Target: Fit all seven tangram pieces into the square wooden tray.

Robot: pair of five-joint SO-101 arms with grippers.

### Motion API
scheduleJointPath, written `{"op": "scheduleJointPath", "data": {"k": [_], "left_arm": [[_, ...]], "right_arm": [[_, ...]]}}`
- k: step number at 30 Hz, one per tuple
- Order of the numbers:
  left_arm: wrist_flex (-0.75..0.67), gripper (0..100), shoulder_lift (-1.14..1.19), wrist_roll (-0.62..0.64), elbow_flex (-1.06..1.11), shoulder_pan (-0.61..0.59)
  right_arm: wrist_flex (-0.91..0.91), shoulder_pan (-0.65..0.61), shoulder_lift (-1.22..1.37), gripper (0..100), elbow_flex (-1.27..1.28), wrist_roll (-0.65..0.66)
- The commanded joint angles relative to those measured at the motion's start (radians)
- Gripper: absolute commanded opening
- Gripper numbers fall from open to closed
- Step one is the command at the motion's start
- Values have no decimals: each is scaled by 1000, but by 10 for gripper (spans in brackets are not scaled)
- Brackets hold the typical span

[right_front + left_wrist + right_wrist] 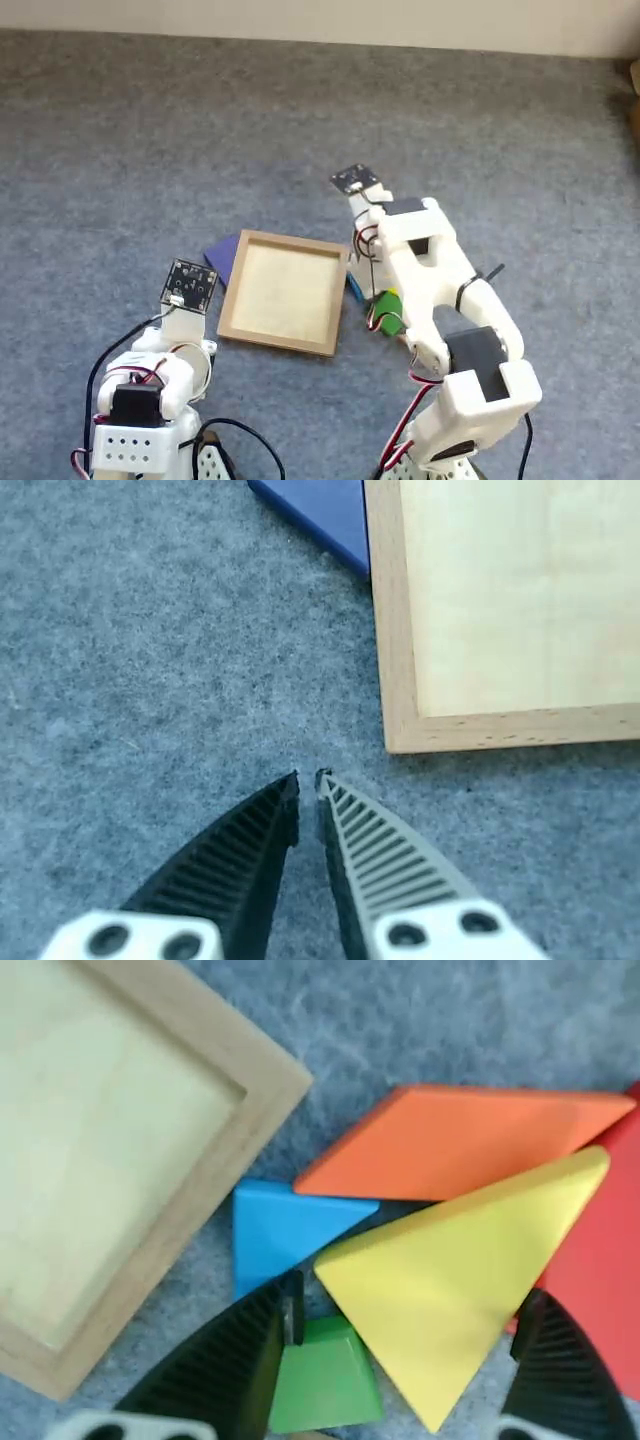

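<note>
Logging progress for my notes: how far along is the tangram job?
Nothing done: the tray is bare inside. In hand: the right hand, open around the yellow triangle. Left to do: every piece, including the orange piece, blue triangle and dark blue piece on the carpet. The left hand is shut, holding nothing.

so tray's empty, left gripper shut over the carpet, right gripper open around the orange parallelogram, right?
Not quite. The right gripper is open around the yellow triangle, not the orange parallelogram, as the right wrist view shows. The tray is empty and the left gripper is shut over the carpet.
</note>
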Motion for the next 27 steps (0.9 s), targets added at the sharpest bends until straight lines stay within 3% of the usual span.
{"op": "scheduleJointPath", "data": {"k": [1,10,16,27], "left_arm": [[6,51,-41,0,21,-10],[6,51,-41,0,21,-10],[6,51,-41,0,21,-10],[6,51,-41,0,21,-10]], "right_arm": [[-13,16,7,314,-39,11],[-42,28,8,312,-38,9],[-84,59,8,207,-35,9],[-77,62,-1,199,-35,6]]}}
